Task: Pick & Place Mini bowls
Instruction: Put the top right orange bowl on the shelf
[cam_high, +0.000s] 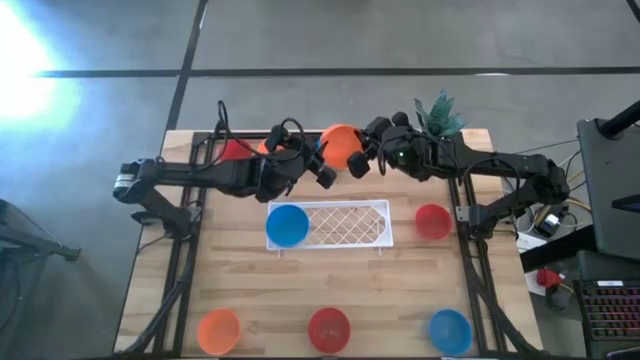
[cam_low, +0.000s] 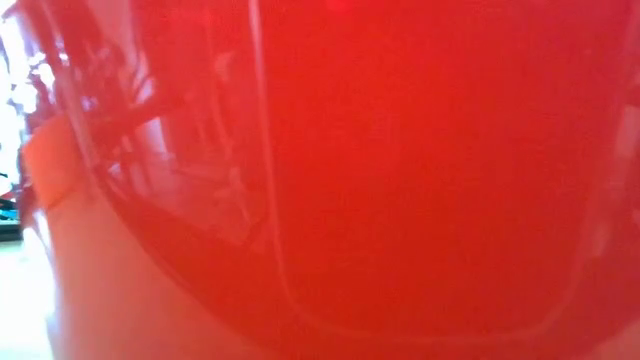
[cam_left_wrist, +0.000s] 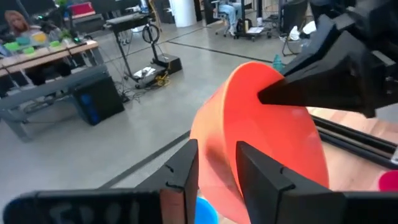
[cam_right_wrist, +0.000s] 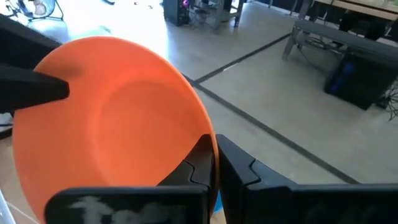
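A handover is judged to be in hand: an orange mini bowl (cam_high: 342, 143), held aloft at the desk's (cam_high: 240, 290) twelve o'clock edge, is clamped at its rim by the right end effector (cam_right_wrist: 214, 163). The left end effector (cam_left_wrist: 214, 163), fingers apart astride the opposite rim, must next be closed.

the orange bowl (cam_right_wrist: 112, 118) looked like smooth plastic with a soft sheen. the table (cam_high: 240, 270) was pale planked wood, matt. the tray (cam_high: 345, 225) was white plastic lattice. the red bowl (cam_low: 400, 180) shone glossy.
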